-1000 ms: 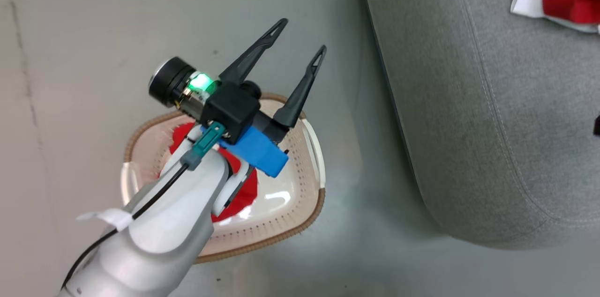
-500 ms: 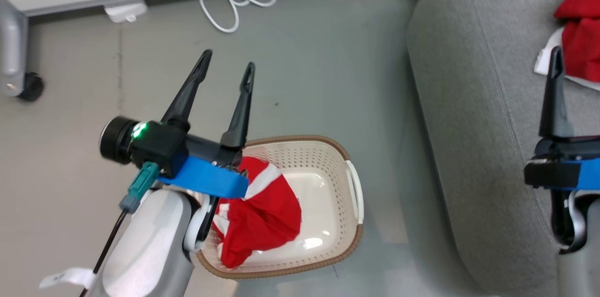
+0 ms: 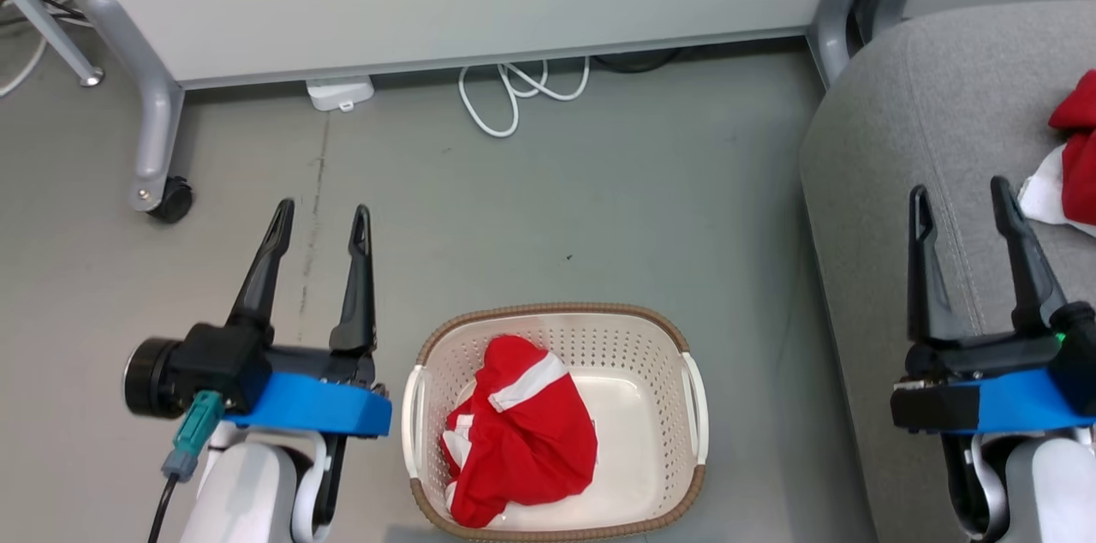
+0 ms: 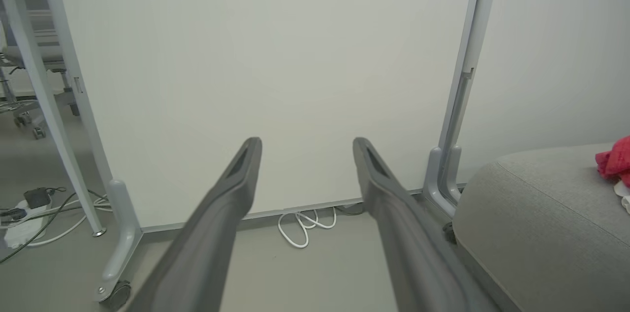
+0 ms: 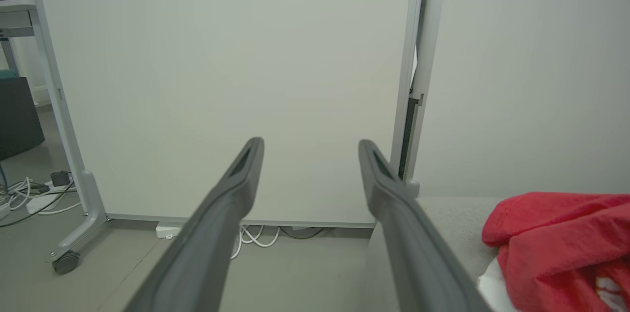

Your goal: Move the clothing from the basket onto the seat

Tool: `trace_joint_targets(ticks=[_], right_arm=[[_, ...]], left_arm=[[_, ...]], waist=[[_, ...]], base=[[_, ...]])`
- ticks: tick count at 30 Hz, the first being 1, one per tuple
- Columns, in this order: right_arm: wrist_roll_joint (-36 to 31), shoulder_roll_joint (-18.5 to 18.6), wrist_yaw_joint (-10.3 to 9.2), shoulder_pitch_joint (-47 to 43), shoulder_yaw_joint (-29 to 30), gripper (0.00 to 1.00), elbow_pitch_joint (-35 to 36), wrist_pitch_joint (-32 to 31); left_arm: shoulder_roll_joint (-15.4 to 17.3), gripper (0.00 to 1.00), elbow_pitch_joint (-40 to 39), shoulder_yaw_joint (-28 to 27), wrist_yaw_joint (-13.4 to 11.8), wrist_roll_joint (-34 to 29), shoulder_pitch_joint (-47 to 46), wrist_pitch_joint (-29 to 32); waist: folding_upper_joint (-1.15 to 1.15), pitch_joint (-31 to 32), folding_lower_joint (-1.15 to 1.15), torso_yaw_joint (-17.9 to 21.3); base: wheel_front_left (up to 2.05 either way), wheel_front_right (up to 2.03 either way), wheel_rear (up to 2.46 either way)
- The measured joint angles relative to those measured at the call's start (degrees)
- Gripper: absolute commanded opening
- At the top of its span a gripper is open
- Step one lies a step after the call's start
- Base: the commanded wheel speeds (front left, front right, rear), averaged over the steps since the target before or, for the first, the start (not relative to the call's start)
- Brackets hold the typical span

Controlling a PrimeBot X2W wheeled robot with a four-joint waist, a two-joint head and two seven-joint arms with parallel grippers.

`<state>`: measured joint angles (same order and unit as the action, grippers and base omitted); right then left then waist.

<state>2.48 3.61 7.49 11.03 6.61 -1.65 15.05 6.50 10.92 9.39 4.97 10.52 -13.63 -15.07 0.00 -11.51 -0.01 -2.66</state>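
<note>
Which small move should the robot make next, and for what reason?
Probably lower the open left gripper toward the red garment in the basket: it lies there ungripped, that gripper is nearest, and the other garment is already on the seat.

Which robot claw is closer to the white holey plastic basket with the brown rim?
Left. The left gripper hangs open just left of the cream-white perforated plastic basket, near its handle. The right gripper is farther off, over the grey fabric seat.
</note>
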Motion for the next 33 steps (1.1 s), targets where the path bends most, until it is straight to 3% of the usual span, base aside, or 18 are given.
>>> trace_joint_targets(ticks=[14, 33], right_arm=[[1.3, -0.6, 0.00, -6.3, -1.5, 1.00, -2.2, 0.0], [2.7, -0.7, 0.00, -7.8, -3.4, 1.00, -3.7, 0.0]], left_arm=[[-2.7, 1.00, -0.1, -4.7, 1.5, -2.0, 5.3, 0.0], [-3.5, 1.00, 0.7, -6.8, 2.1, -3.0, 8.0, 0.0]], waist=[[0.00, 4.2, 0.00, -1.6], [0.00, 6.8, 0.01, -1.7]], base=[[0.00, 0.00, 0.00], [0.00, 0.00, 0.00]])
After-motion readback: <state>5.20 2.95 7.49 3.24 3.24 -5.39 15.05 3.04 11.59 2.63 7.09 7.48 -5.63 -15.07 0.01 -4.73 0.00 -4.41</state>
